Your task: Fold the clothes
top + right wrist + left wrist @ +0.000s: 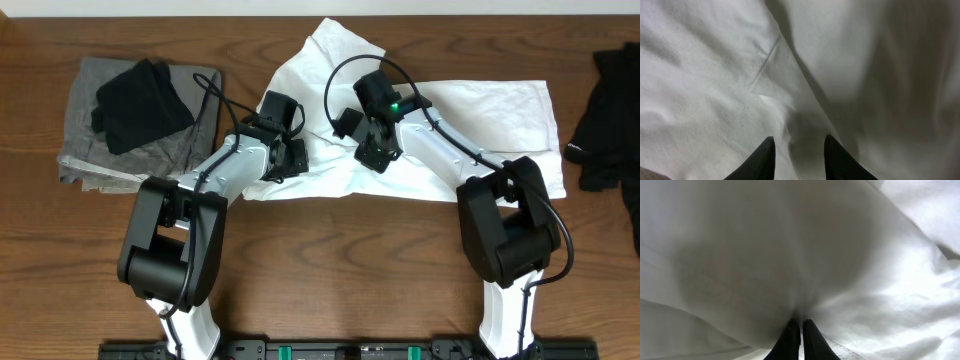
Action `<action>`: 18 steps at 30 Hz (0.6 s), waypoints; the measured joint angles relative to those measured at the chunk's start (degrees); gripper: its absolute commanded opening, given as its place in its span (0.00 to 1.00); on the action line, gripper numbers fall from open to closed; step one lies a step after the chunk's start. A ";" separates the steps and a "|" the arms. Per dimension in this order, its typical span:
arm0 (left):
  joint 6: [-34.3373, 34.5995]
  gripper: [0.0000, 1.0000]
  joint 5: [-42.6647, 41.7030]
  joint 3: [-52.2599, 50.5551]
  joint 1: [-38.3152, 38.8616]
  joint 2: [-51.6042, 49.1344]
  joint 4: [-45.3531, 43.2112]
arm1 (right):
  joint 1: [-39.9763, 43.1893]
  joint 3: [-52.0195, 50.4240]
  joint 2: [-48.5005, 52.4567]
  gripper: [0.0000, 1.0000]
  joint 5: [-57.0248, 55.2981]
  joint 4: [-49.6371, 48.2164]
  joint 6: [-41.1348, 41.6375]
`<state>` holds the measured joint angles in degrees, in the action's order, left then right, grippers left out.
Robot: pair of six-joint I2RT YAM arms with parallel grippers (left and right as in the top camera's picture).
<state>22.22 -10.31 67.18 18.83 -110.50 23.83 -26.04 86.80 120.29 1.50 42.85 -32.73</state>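
Dark fingertips (790,339) of my left gripper (801,330) sit closest to the lens, pressed together with only a hairline slit between them. The white T-shirt (790,255) bunches right at their ends, its creases running out from that spot, so I read this gripper as closed and pinching the cloth. Ahead of it I see nothing but white fabric: a shaded, soft-focus swell straight in front and brighter, rumpled cloth off to the right. My right gripper (799,150) has its two dark fingers standing apart with a clear gap, and the shirt lies flat between and below them. Nothing is caught in that gap, so this gripper is open and holds nothing. Just ahead of it and a little to the left, a stitched hem (767,65) runs diagonally across the cloth, with a dark fold shadow trailing along its right side. From above, both grippers are over the shirt, which lies spread on the wooden table (300,260). My left gripper is near the shirt's left edge and my right one is close beside it, nearer the middle. Most of the shirt stretches away past my right gripper, and a crumpled peak rises beyond both. Well out to the left of my left gripper lies a grey cloth (90,150) with a black garment (145,100) heaped on it. Far off to the right of my right gripper, a second black garment (610,110) rests at the table's edge.
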 measured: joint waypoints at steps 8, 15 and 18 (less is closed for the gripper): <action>0.00 0.08 -0.02 -0.09 0.00 0.00 -0.17 | 0.00 0.00 0.09 0.28 1.90 -0.02 -0.07; 0.02 0.08 -0.02 -0.09 0.00 0.00 -0.20 | 0.00 0.00 1.18 0.26 2.60 -0.15 -0.07; 0.02 0.08 0.00 -0.09 0.00 0.00 -0.22 | 0.00 -0.07 1.38 0.19 2.64 -0.50 -0.17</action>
<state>22.24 -10.31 67.09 18.83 -110.50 23.62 -26.04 86.74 121.67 4.14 42.35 -32.91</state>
